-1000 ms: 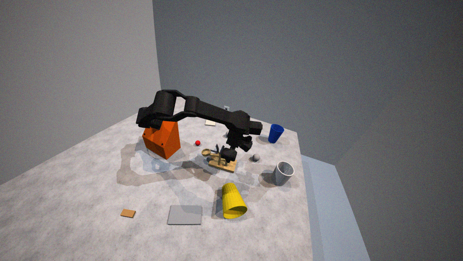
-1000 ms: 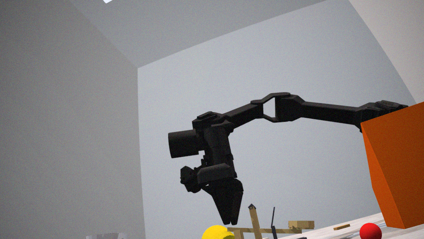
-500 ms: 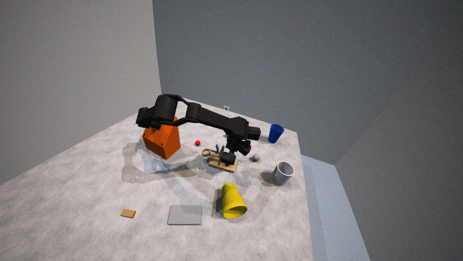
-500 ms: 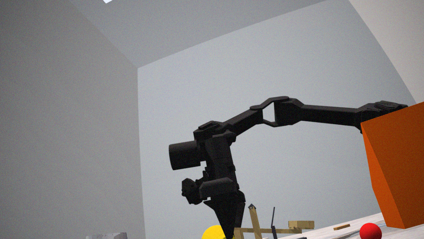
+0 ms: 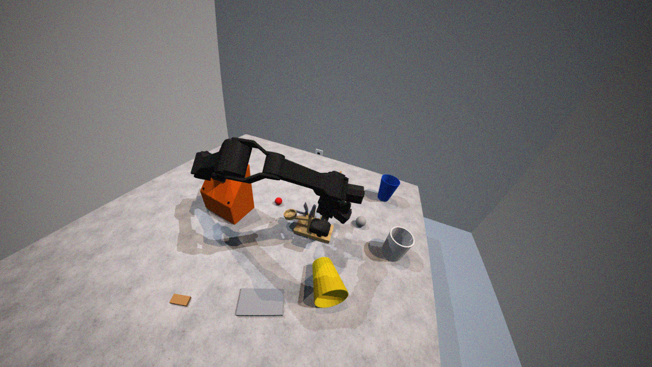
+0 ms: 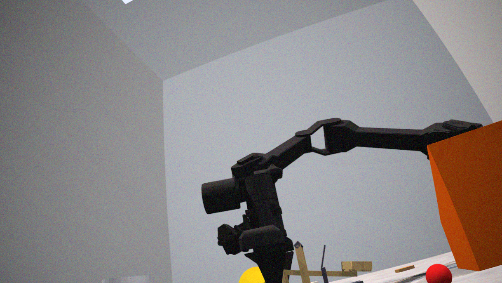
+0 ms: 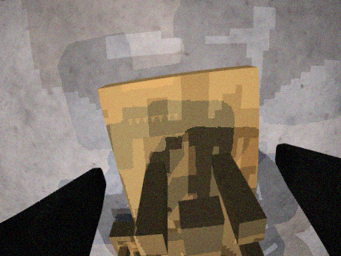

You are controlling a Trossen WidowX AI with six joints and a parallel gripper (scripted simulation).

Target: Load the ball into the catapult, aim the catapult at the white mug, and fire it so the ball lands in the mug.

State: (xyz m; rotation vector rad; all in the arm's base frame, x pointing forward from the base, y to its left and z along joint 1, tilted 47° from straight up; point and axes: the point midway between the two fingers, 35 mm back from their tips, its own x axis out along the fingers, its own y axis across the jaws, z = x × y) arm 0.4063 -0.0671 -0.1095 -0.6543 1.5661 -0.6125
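The wooden catapult (image 5: 303,231) (image 6: 301,261) (image 7: 149,97) stands on the table with its cup toward the orange block; no ball shows in the cup. My gripper (image 5: 321,224) (image 7: 191,165) is open and low over the catapult, one finger on each side of its base in the wrist view. Its fingertips run off the bottom of the exterior view. A red ball (image 5: 278,200) (image 6: 438,274) lies on the table behind the catapult's cup. A grey ball (image 5: 361,221) lies between the catapult and the blue cup. The white mug (image 5: 394,248) stands upright near the table's right edge.
A yellow cup (image 5: 326,280) (image 6: 252,275) lies on its side in front of the catapult. A blue cup (image 5: 387,189) stands at the back right. A large orange block (image 5: 234,203) (image 6: 470,196) is left. A grey plate (image 5: 259,301) and small brown plate (image 5: 180,299) lie in front.
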